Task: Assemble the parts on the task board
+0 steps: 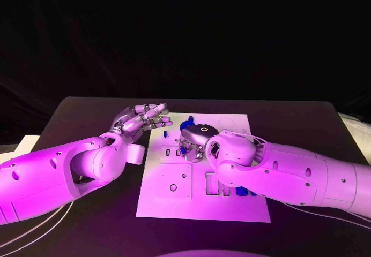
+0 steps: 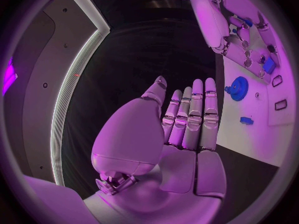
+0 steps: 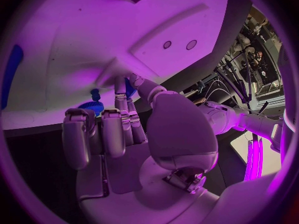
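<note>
Board's middle parts point(image 1: 184, 151) behind right robot hand point(image 1: 195, 144)

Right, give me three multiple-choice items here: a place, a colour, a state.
1. The right hand is: A over the task board; B beside the board; C resting on the other hand.
2. The gear is: A white; B blue; C black.
3. The left hand is: A holding the gear; B flat on the board; C open, holding nothing.
Key: 1 A, the head view shows it above the white plate; 2 B, it shows blue against the board; 3 C, its straight fingers hold nothing.
</note>
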`<state>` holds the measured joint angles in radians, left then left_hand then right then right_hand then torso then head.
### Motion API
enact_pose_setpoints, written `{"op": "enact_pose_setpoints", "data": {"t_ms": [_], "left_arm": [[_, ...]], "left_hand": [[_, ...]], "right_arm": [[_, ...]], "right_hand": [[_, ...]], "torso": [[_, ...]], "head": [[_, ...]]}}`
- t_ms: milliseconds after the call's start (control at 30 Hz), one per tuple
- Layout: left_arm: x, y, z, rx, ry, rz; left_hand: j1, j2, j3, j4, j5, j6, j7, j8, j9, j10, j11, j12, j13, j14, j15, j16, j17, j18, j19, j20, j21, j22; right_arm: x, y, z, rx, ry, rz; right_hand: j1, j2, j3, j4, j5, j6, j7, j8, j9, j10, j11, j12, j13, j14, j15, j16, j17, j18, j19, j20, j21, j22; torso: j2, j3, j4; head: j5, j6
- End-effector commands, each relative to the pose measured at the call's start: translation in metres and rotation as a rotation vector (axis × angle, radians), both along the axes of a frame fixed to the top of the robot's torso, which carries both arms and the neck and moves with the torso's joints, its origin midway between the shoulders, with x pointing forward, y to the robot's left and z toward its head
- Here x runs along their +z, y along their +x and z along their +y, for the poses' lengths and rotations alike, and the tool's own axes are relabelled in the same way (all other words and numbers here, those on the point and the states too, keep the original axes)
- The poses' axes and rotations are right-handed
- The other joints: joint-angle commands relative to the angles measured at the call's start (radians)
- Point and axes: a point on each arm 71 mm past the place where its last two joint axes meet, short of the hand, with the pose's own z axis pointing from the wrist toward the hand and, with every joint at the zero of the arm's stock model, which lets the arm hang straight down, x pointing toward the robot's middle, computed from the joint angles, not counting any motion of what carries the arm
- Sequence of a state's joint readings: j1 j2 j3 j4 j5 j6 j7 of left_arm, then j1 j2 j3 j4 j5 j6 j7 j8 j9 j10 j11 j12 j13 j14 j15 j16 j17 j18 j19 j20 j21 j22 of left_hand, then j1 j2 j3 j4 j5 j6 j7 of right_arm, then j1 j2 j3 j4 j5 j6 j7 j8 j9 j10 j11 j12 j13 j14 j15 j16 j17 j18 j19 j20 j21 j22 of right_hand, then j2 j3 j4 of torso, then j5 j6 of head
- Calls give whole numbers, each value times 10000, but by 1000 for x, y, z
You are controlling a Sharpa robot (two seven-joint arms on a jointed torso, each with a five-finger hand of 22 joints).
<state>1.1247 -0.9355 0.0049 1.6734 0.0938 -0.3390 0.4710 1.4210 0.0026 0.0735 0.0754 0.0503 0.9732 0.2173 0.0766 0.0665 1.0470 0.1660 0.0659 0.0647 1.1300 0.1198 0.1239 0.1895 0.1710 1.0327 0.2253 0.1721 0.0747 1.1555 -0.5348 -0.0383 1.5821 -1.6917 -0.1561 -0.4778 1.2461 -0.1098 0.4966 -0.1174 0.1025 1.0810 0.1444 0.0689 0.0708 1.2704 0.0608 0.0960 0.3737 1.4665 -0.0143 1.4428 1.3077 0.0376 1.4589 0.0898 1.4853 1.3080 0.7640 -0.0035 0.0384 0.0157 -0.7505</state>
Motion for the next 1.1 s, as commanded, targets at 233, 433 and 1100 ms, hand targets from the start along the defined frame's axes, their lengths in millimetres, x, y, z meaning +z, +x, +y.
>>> {"op": "enact_pose_setpoints", "data": {"t_ms": [233, 433, 1100], "left_arm": [[1, 0, -1, -138, -114, -60], [1, 0, -1, -125, -106, -54], [1, 0, 0, -119, -101, -39]], "left_hand": [[9, 98, -4, -83, 56, 26, 1, -58, -12, 3, 11, -26, -4, 61, -27, -24, 13, 111, 70, -10, -19, -11], [9, 98, -4, -83, 56, 26, 1, -58, -12, 3, 11, -26, -4, 61, -27, -24, 13, 111, 70, -10, -19, -11], [9, 98, -4, -83, 56, 26, 1, -58, -12, 3, 11, -26, -4, 61, -27, -24, 13, 111, 70, -10, -19, -11]], "right_arm": [[-5, 1, -5, -101, -297, 62], [-2, 0, -8, -15, 379, -206], [-7, 3, -15, 112, 677, 372]], "right_hand": [[-59, -92, -4, 53, 40, 22, -12, -33, -15, 88, -13, -101, -89, 555, -32, -55, -9, 89, 6, -10, -56, 519], [42, -62, 97, 12, 228, 50, -20, -30, -15, 103, -20, -155, -176, 549, -42, -78, -50, 93, -2, -18, -69, 499], [44, -80, 233, 15, 63, 82, 53, -52, -24, -211, 93, -360, -663, 539, 44, -123, -129, 102, -25, 43, -105, 444]], "torso": [[5, 11, 5], [-1, 11, -5], [4, 7, 4]], "head": [[-2, -35], [-6, -34], [-48, -62]]}}
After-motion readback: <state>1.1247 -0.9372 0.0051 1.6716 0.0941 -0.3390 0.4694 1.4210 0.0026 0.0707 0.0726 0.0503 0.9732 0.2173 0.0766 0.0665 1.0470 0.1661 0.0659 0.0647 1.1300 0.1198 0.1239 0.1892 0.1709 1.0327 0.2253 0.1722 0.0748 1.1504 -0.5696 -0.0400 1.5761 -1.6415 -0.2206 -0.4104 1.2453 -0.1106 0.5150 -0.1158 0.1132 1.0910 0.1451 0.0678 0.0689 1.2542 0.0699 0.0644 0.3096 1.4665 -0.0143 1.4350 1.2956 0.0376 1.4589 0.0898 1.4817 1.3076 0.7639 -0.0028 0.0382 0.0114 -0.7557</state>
